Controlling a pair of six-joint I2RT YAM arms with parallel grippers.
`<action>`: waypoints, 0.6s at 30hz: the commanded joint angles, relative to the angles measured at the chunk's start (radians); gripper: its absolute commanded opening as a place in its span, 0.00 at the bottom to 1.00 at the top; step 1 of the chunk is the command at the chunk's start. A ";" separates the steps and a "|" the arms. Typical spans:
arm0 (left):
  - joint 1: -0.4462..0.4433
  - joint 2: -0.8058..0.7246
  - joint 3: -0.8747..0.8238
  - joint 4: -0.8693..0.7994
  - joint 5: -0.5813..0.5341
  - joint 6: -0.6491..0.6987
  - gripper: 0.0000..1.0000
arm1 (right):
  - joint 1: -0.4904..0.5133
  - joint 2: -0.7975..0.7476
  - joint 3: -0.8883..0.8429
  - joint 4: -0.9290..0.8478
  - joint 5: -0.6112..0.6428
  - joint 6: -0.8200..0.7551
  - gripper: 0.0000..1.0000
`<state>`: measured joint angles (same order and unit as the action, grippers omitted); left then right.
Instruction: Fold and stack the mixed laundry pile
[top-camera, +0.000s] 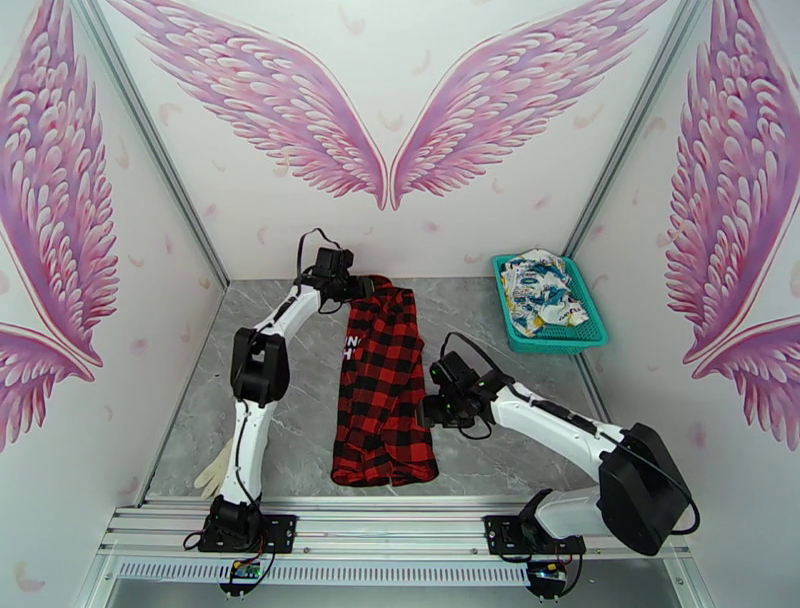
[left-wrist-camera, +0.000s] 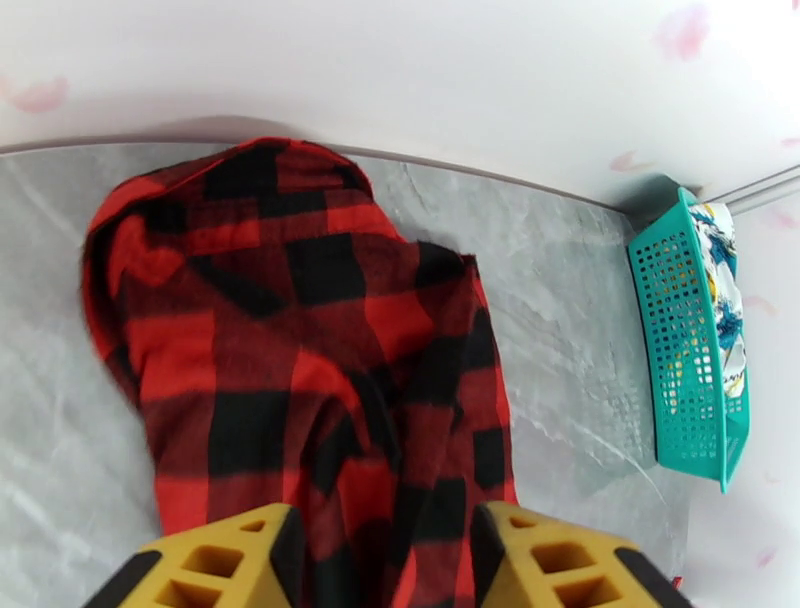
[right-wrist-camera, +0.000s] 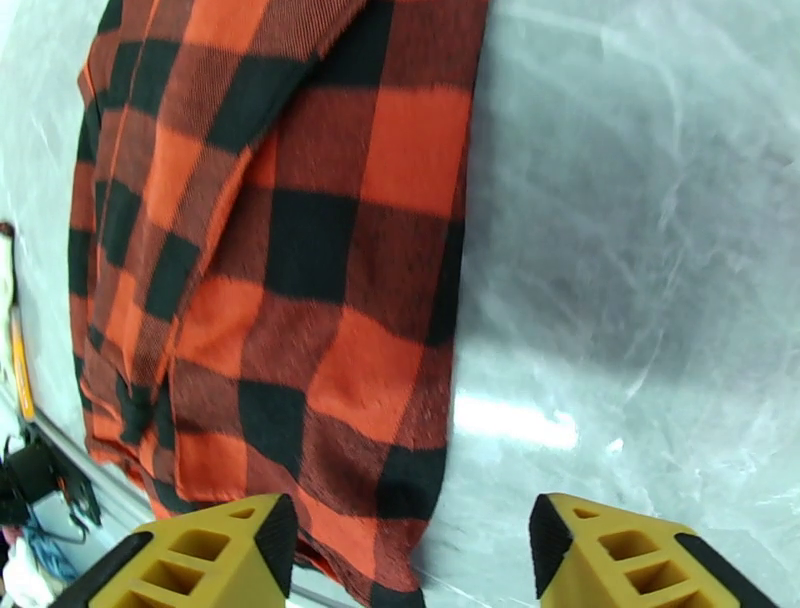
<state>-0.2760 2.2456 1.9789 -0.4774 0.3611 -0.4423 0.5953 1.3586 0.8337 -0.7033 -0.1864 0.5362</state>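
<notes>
Shirt of red-and-black buffalo-check cloth (top-camera: 385, 390) lies lengthwise on the grey marbled tabletop (top-camera: 300, 440), its far end under the left gripper (top-camera: 362, 288), whose jaws stand parted above it, its right edge just beside the right gripper (top-camera: 432, 410), jaws spread wide.

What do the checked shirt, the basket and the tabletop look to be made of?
Checked shirt: soft woven cloth, probably flannel; fuzzy, matte twill shows close up.
Basket: rigid teal plastic, moulded mesh holes, slight sheen.
Tabletop: grey marble-look surface, smooth, glossy with light glare; stone or laminate, unclear.
</notes>
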 joint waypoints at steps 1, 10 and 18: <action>-0.006 -0.282 -0.271 0.082 -0.054 0.049 0.54 | -0.052 -0.062 -0.058 0.006 -0.149 -0.051 0.73; -0.073 -0.843 -1.083 0.077 -0.135 -0.020 0.61 | -0.072 -0.055 -0.183 0.044 -0.332 -0.028 0.74; -0.207 -1.158 -1.419 -0.033 -0.136 -0.190 0.66 | 0.030 -0.017 -0.220 0.114 -0.305 0.053 0.68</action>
<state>-0.4614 1.1763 0.6266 -0.4835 0.2317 -0.5430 0.5919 1.3193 0.6216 -0.6468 -0.4908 0.5446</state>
